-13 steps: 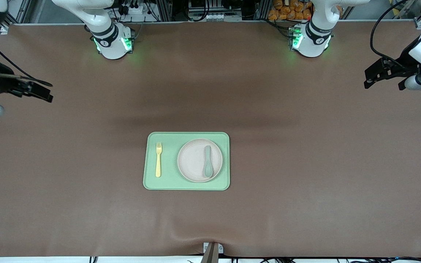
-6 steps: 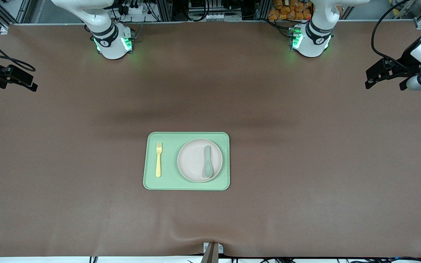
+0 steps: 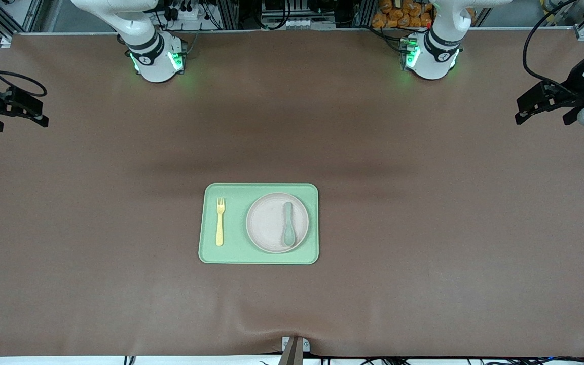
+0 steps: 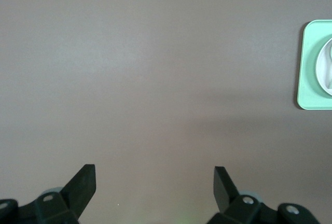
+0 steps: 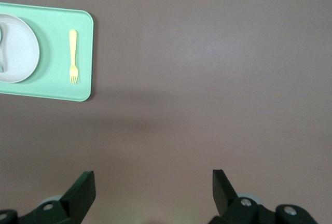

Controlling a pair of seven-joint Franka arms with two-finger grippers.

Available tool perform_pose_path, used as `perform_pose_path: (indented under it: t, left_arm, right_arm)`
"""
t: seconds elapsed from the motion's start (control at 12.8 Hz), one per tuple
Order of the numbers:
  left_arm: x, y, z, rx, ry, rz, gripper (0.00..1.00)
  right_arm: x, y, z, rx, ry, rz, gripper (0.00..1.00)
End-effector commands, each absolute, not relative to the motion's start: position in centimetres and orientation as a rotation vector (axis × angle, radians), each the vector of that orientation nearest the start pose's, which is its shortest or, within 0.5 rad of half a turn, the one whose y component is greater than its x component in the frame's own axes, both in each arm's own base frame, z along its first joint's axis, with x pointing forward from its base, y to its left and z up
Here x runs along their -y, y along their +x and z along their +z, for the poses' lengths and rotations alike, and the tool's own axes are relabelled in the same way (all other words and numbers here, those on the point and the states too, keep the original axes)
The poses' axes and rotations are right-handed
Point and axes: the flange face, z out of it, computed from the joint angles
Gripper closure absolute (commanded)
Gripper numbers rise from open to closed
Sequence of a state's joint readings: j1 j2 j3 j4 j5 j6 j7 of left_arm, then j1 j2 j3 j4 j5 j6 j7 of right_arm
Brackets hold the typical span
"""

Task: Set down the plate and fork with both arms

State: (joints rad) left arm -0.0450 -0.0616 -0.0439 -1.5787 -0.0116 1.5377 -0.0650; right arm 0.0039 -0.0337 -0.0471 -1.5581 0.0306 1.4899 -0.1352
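Resting on a light-green tray [image 3: 259,256] at the middle of the brown table [image 3: 424,228] are a pale beige plate [image 3: 269,223] and, beside it toward the right arm's end, a yellow fork [image 3: 219,221]. A grey-green spoon [image 3: 288,231] lies on the plate. The left gripper [image 3: 545,104] hangs over its end of the table, the right gripper [image 3: 15,109] over the other; both have fingers spread wide, holding nothing, well apart from the tray.

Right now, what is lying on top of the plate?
A grey-green spoon lies on the plate, which sits on the green tray. The tray surface under the plate is covered.
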Motion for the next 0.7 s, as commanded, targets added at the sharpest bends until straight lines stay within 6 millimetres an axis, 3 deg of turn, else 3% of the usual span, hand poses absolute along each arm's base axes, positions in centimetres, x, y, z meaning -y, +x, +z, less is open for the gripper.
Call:
perform_pose_path:
  t: [0.0,0.16,0.47,0.62]
  left_arm:
    - [4.9,53.8,65.4,-0.061,-3.127,-0.040,0.00]
    - [5.6,53.6,65.4,-0.073,-3.124,-0.005,0.00]
    - [4.8,53.6,64.9,-0.058,-3.124,0.044,0.00]
    - [4.7,53.4,64.9,-0.051,-3.125,0.061,0.00]
  right_arm:
    - [2.8,54.1,65.0,0.147,-3.104,0.045,0.00]
    - [4.3,54.0,64.7,0.102,-3.099,0.055,0.00]
    - [4.2,54.1,65.2,0.109,-3.103,0.032,0.00]
    - [2.9,54.2,65.3,0.147,-3.109,0.024,0.00]
